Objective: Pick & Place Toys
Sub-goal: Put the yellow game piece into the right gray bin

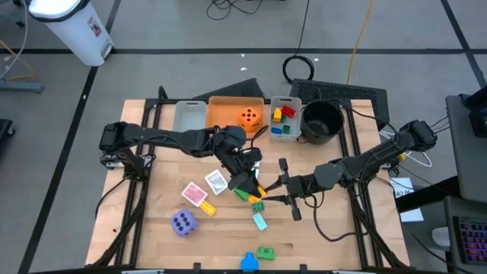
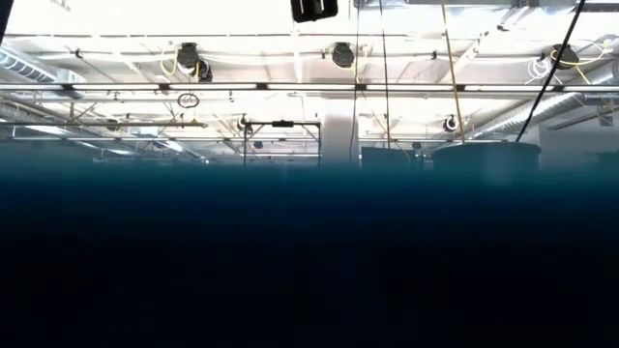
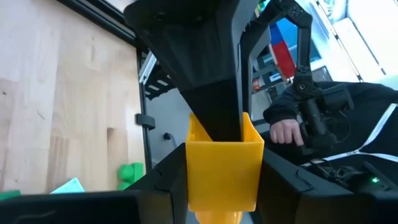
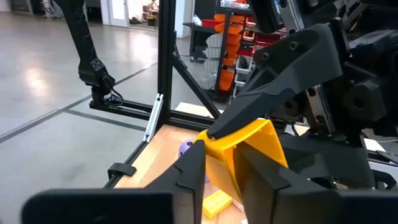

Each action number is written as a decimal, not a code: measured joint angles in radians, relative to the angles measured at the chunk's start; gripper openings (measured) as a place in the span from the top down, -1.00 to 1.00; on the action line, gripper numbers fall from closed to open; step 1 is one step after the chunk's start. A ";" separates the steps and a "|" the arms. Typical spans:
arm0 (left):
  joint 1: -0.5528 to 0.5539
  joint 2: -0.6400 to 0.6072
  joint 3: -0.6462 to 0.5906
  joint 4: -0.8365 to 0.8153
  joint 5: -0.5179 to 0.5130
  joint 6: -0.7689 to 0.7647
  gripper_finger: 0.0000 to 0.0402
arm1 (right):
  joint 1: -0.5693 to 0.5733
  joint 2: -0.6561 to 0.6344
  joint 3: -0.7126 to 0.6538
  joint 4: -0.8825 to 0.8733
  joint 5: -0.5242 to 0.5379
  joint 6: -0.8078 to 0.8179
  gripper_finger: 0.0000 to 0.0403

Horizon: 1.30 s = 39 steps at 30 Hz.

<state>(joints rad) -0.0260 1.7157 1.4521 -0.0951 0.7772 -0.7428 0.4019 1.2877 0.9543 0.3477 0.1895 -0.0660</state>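
Note:
A hollow yellow brick (image 1: pixel 261 189) hangs above the middle of the table between my two grippers. My left gripper (image 1: pixel 252 185) comes from the table's left and is shut on it. My right gripper (image 1: pixel 272 191) comes from the right and is closing on the same brick. An orange die (image 1: pixel 249 116) lies in the orange bin (image 1: pixel 228 106). A purple die (image 1: pixel 183 222), two picture cards (image 1: pixel 195 193) (image 1: pixel 217 180) and green bricks (image 1: pixel 245 195) rest on the wood. The low view shows none of this. My left gripper pinches the yellow brick's two opposite side walls (image 3: pixel 194 177) between its two fingers (image 3: pixel 158 190), coming nearly level from the table's left. The brick is lifted clear, its open hollow turned away from the gripper. My right gripper comes level from the table's right, with its fingers (image 4: pixel 189 177) close on either side of yellow plastic (image 4: pixel 222 167). In the left wrist view one of its fingers (image 3: pixel 208 93) reaches into the brick's hollow (image 3: pixel 217 134). Which wall it is closing on I cannot tell.
At the far edge stand a grey bin (image 1: pixel 190 114), a small clear bin with bricks (image 1: pixel 285 120) and a black bowl (image 1: pixel 319 122). A teal piece (image 1: pixel 260 221), a green brick (image 1: pixel 265 252) and a blue brick (image 1: pixel 249 262) lie toward the near edge.

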 joint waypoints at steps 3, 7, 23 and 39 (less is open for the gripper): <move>0.000 0.000 0.000 0.004 0.000 0.000 0.23 | 0.000 0.000 0.000 0.000 0.000 -0.001 0.78; 0.002 0.000 0.000 0.006 -0.004 -0.003 0.17 | 0.000 0.000 0.000 -0.001 0.011 0.017 0.86; 0.050 0.000 -0.001 0.072 0.040 -0.030 0.14 | -0.002 -0.003 0.001 0.010 0.030 0.049 0.94; 0.116 -0.009 -0.002 0.123 0.081 -0.020 0.14 | -0.003 -0.009 0.001 0.044 0.058 0.058 0.94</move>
<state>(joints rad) 0.0897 1.7065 1.4506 0.0281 0.8586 -0.7624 0.3992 1.2784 0.9554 0.3918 0.2473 -0.0082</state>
